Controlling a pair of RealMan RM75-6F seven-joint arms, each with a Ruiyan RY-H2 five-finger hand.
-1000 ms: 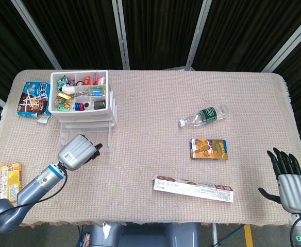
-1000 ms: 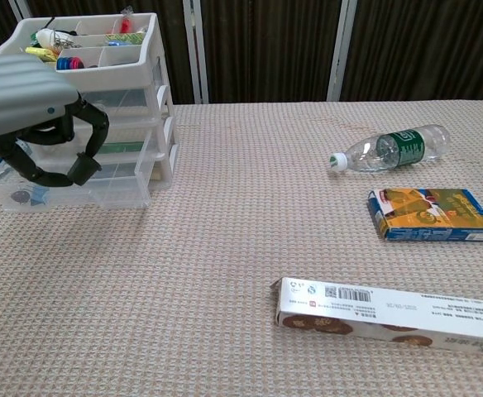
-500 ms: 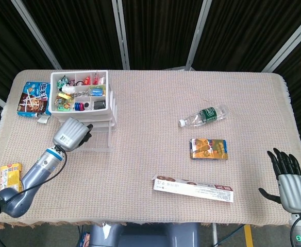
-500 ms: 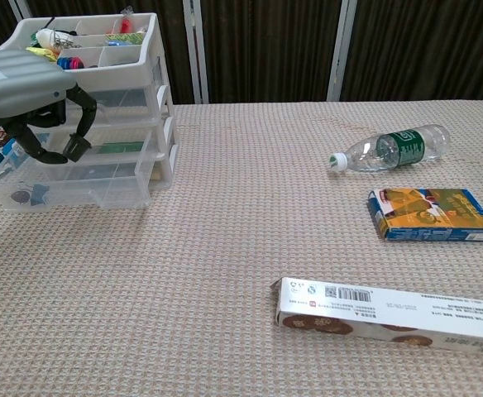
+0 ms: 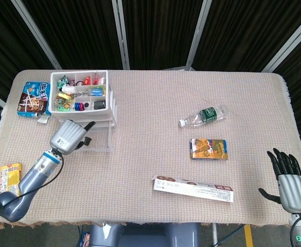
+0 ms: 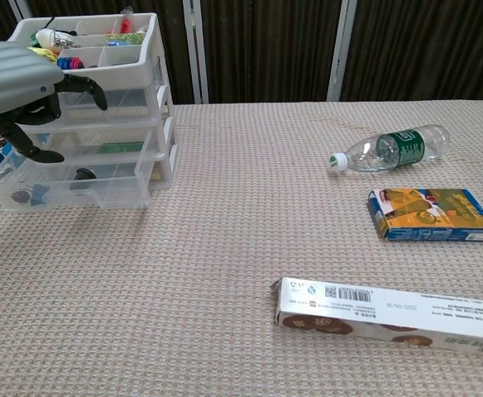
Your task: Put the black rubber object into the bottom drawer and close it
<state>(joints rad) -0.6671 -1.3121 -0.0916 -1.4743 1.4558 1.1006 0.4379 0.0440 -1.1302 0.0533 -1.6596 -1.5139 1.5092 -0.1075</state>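
Note:
The white drawer unit (image 5: 83, 110) stands at the table's left, its clear bottom drawer (image 6: 109, 195) pulled out toward me. A small black rubber object (image 6: 83, 175) lies inside that drawer, free of any grip. My left hand (image 5: 68, 136) hovers over the drawer's left part with its fingers spread and nothing in it; in the chest view the left hand (image 6: 18, 78) sits in front of the upper drawers. My right hand (image 5: 288, 181) hovers open above the table's near right corner, far from the drawers.
On top of the unit sits a tray of small colourful items (image 5: 79, 92). A plastic bottle (image 5: 203, 115), an orange box (image 5: 208, 148) and a long carton (image 5: 193, 188) lie to the right. A snack box (image 5: 33, 98) and a yellow packet (image 5: 9, 177) are at the left.
The left hand moved from the near side up over the bottom drawer, uncurled its fingers and let go of the black object, which now lies in the drawer. The right hand stayed still.

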